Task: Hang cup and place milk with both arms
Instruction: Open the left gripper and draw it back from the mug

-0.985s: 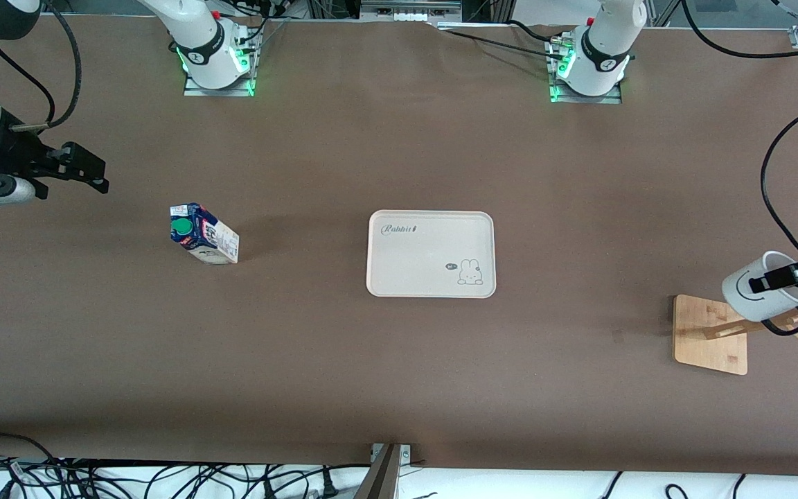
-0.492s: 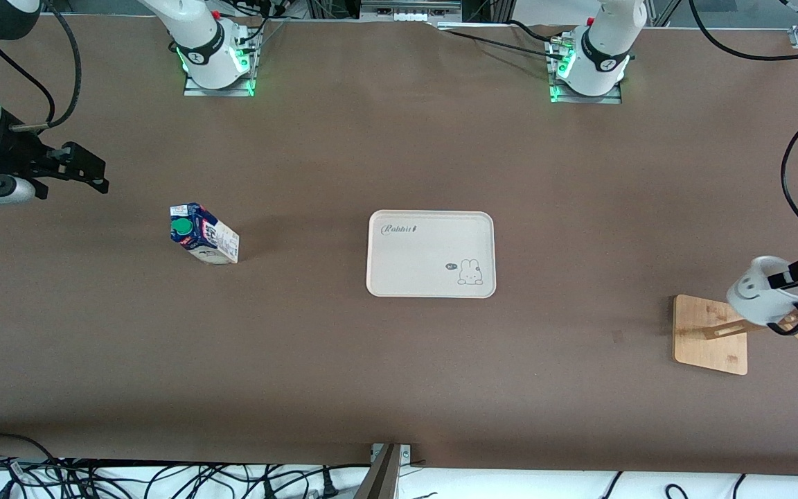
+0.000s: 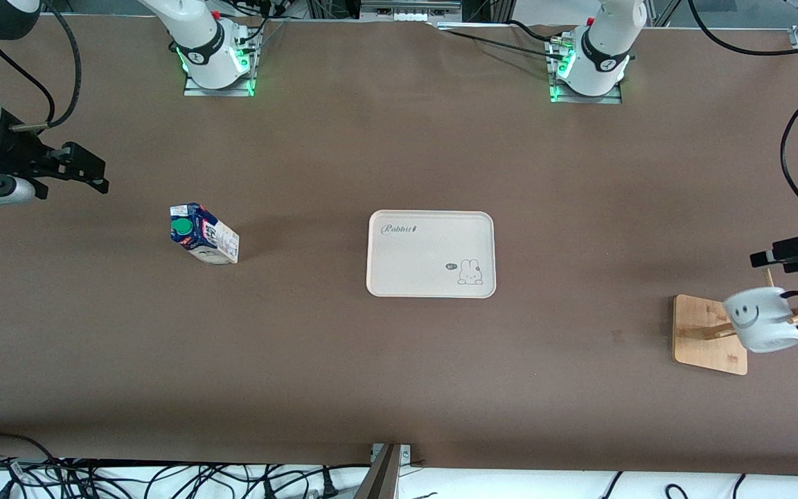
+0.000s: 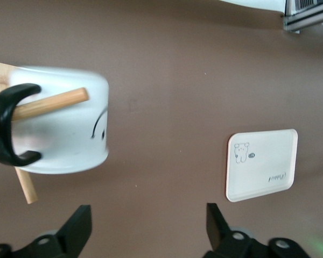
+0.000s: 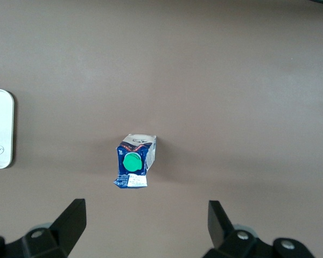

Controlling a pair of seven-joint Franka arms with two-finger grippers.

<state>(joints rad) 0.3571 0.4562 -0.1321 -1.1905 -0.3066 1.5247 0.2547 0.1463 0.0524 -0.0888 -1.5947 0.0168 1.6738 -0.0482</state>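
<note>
My left gripper (image 3: 759,261) is up in the air by the left arm's end of the table, over bare table beside the wooden cup stand (image 3: 709,335). My two black fingers (image 4: 78,230) are spread wide apart and hold nothing.

The small white mug with the black handle and the black smiley face (image 3: 763,319) hangs on the stand. One wooden peg (image 4: 51,104) goes right through its black handle (image 4: 4,130). The mug is tipped on its side, and its smile shows in the front view. My left fingers do not touch it.

My right gripper (image 3: 87,170) waits in the air at the right arm's end of the table. Its fingers (image 5: 71,222) are wide apart too, and they are empty.

The little milk carton with the dark blue top, white sides and round green cap (image 3: 204,233) stands on the brown table (image 3: 399,374). It is between my right gripper and the flat white tray with a rabbit drawn on it (image 3: 431,254). The carton is well apart from the tray. The tray lies in the middle of the table with nothing on it.
</note>
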